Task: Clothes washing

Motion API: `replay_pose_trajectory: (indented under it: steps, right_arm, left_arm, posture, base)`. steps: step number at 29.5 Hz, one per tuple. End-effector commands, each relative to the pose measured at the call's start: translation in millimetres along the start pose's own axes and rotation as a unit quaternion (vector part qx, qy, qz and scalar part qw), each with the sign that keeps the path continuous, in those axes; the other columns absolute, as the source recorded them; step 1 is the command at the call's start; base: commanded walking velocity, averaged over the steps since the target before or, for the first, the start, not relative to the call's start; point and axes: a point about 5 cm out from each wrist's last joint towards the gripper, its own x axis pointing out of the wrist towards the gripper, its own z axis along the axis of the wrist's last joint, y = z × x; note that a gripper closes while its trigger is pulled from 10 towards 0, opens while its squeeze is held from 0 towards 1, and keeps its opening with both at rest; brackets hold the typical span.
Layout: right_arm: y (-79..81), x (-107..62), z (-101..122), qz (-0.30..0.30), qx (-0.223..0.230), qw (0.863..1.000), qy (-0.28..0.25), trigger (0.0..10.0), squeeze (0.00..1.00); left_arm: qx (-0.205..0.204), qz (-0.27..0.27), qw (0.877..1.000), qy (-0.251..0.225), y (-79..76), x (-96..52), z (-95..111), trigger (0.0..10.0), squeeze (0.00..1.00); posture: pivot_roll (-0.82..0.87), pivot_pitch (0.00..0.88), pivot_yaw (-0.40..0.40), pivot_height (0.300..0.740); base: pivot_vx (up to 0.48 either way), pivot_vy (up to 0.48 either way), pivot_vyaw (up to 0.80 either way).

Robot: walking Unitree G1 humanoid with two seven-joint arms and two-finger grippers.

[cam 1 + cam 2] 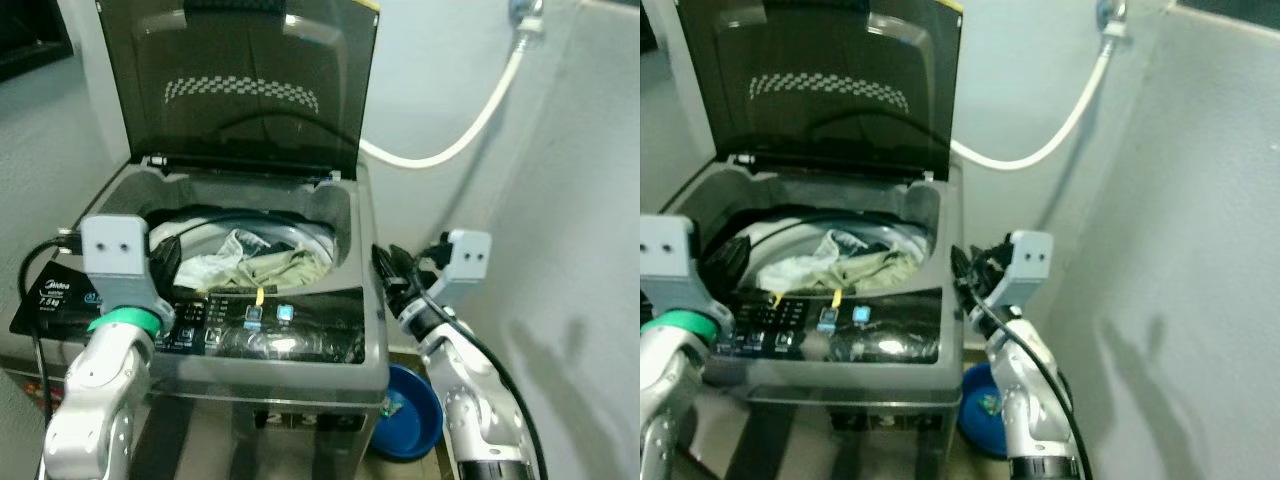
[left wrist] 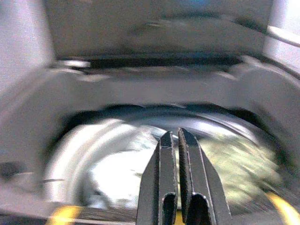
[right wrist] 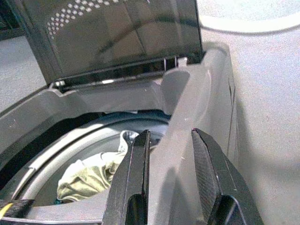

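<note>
Two silver arms, jointed in rounded segments. The left arm wears a green band below a pale grey wrist block with two dark screw holes. The right arm trails a black cable; its block matches. Both grippers have long black fingers.

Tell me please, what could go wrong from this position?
The right gripper is open beside the washing machine side wall, so moving it may scrape or jam. The raised lid could be knocked and drop. The left gripper, shut over the clothes, may snag fabric.
</note>
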Motion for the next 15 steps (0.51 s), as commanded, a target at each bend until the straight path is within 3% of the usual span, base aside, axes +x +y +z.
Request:
replay_pose_trajectory:
  steps: [1, 4, 9, 15]
  right_arm:
    - [2.3, 1.9, 3, -0.002, -0.008, 1.0, -0.01, 10.0, 0.0]
    - [3.0, 2.8, 4, 0.001, -0.012, 1.0, -0.012, 10.0, 0.0]
    - [5.8, 5.2, 13, 0.016, -0.038, 0.999, -0.024, 10.0, 0.0]
    - [14.0, 4.8, 20, 0.04, -0.076, 0.996, -0.038, 10.0, 0.0]
  left_arm:
    - [0.0, 0.004, 1.0, 0.007, -1.9, -0.7, -8, 10.0, 0.0]
    - [-0.008, 0.008, 1.0, 0.008, -3.7, -0.2, -10, 10.0, 0.0]
    - [0.013, -0.002, 1.0, -0.013, -9.5, 1.1, -5, 10.0, 0.0]
    - [-0.004, 0.007, 1.0, -0.027, -9.5, 1.2, 1, 10.0, 0.0]
  posture:
    - [0.02, 0.0, 0.009, 0.74]
    - [0.02, 0.0, 0.008, 0.74]
    - [0.02, 0.0, -0.005, 0.74]
    - [0.02, 0.0, -0.012, 0.74]
  base:
    - [0.0, 0.0, 0.0]
    - [0.0, 0.0, 0.0]
    - [0.0, 0.0, 0.0]
    - [0.0, 0.0, 0.67]
